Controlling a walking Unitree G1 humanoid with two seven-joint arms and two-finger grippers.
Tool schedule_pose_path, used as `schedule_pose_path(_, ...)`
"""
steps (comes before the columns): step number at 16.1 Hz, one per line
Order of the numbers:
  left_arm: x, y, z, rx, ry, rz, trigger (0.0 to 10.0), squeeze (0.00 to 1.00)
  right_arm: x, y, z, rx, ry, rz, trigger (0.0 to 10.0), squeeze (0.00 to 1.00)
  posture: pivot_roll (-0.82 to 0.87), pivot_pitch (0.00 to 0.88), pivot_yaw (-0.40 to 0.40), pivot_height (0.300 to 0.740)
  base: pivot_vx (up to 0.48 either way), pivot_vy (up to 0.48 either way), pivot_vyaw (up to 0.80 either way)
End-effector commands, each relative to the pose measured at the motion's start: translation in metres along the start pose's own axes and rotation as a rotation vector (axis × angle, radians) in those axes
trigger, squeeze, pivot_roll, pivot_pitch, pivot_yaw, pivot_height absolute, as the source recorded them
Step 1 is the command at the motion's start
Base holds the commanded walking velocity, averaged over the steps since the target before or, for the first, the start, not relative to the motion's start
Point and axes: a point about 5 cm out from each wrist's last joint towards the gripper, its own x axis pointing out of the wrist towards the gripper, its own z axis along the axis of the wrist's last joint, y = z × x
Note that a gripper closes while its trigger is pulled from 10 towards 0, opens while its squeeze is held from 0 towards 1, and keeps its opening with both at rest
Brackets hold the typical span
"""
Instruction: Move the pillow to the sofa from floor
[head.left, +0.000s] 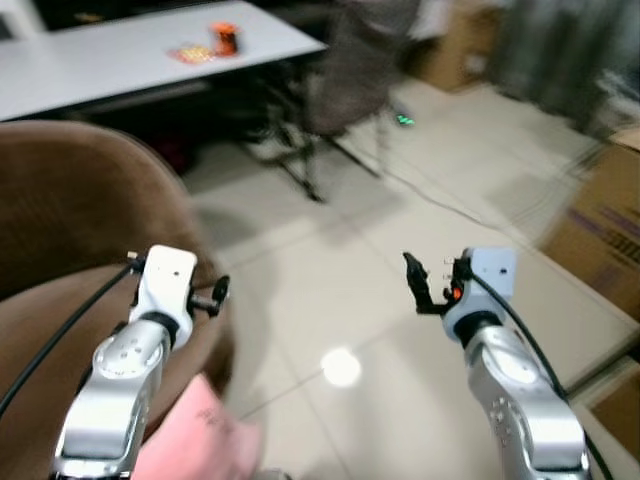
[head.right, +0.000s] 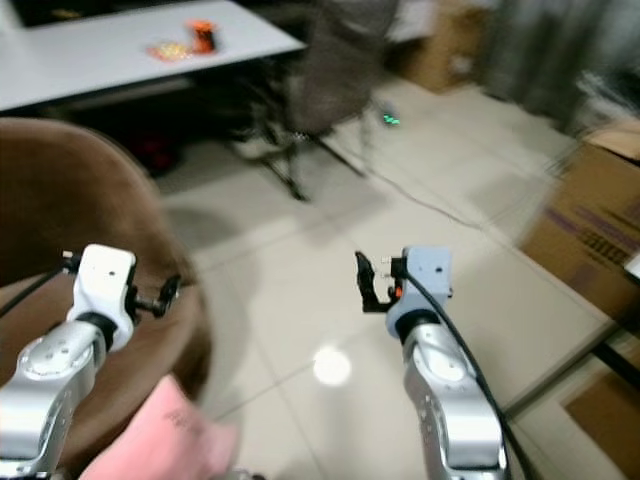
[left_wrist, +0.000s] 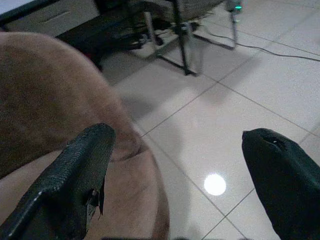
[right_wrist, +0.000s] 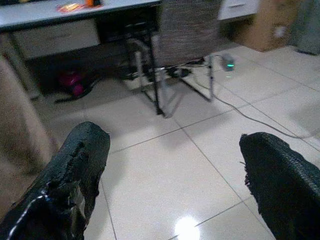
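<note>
A pink pillow (head.left: 200, 440) shows at the bottom edge, under my left arm, against the front of the brown sofa (head.left: 70, 210). Whether it rests on the seat or beside it, I cannot tell. My left gripper (head.left: 215, 293) hovers at the sofa's rounded front corner, open and holding nothing; the left wrist view shows its fingers (left_wrist: 75, 175) wide apart over the sofa (left_wrist: 50, 100) and the tiles. My right gripper (head.left: 420, 285) is raised over the bare tiled floor (head.left: 330, 300), open as well, with its fingers (right_wrist: 75, 170) spread and nothing between them.
A white table (head.left: 120, 60) with an orange item (head.left: 224, 38) stands at the back left. A chair (head.left: 350, 70) on metal legs is beside it. Cardboard boxes (head.left: 600, 230) line the right side. A cable (right_wrist: 260, 120) runs across the floor.
</note>
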Motion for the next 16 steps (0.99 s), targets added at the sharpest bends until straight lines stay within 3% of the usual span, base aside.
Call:
schedule_pose_path(1, -0.002, -0.001, 0.003, 0.013, -0.012, -0.008, 10.0, 0.00, -0.003, -0.002, 0.005, -0.004, -0.016, -0.001, 10.0, 1.00, -0.15, 0.000, 0.018, 0.740, 0.000, 0.000, 0.80)
schedule_pose_path(2, -0.002, -0.001, 0.003, 0.013, -0.012, -0.008, 10.0, 0.00, -0.003, -0.002, 0.005, -0.004, -0.016, -0.001, 10.0, 1.00, -0.15, 0.000, 0.018, 0.740, 0.000, 0.000, 0.80)
schedule_pose_path(5, -0.004, 0.009, 0.024, -0.064, -0.165, 0.030, 10.0, 0.00, -0.003, -0.006, 0.008, 0.028, -0.019, -0.031, 10.0, 1.00, -0.13, 0.000, 0.008, 0.740, 0.000, 0.000, 0.80)
schedule_pose_path(6, -0.007, 0.006, 0.024, -0.076, -0.169, 0.037, 10.0, 0.00, -0.002, -0.008, 0.011, -0.022, -0.030, -0.047, 10.0, 1.00, -0.13, 0.000, 0.010, 0.740, 0.000, 0.000, 0.80)
schedule_pose_path(8, -0.008, 0.006, 0.020, -0.088, -0.157, 0.045, 10.0, 0.00, -0.002, -0.009, 0.013, -0.029, -0.039, -0.054, 10.0, 1.00, -0.13, 0.000, 0.014, 0.740, 0.000, 0.000, 0.80)
schedule_pose_path(12, -0.014, 0.008, 0.017, -0.037, -0.139, 0.053, 10.0, 0.00, -0.004, -0.008, 0.011, -0.037, -0.022, -0.031, 10.0, 1.00, -0.10, 0.000, -0.010, 0.740, 0.000, -0.213, 0.80)
schedule_pose_path(14, -0.016, 0.012, 0.018, -0.019, -0.153, 0.074, 10.0, 0.00, 0.003, -0.010, 0.010, -0.074, -0.021, -0.115, 10.0, 1.00, -0.09, 0.000, -0.013, 0.740, 0.000, -0.480, 0.40)
schedule_pose_path(16, -0.015, 0.012, 0.021, 0.003, -0.174, 0.070, 10.0, 0.00, 0.008, -0.012, 0.008, -0.102, 0.007, -0.164, 10.0, 1.00, -0.09, 0.000, -0.008, 0.740, 0.000, 0.000, 0.00)
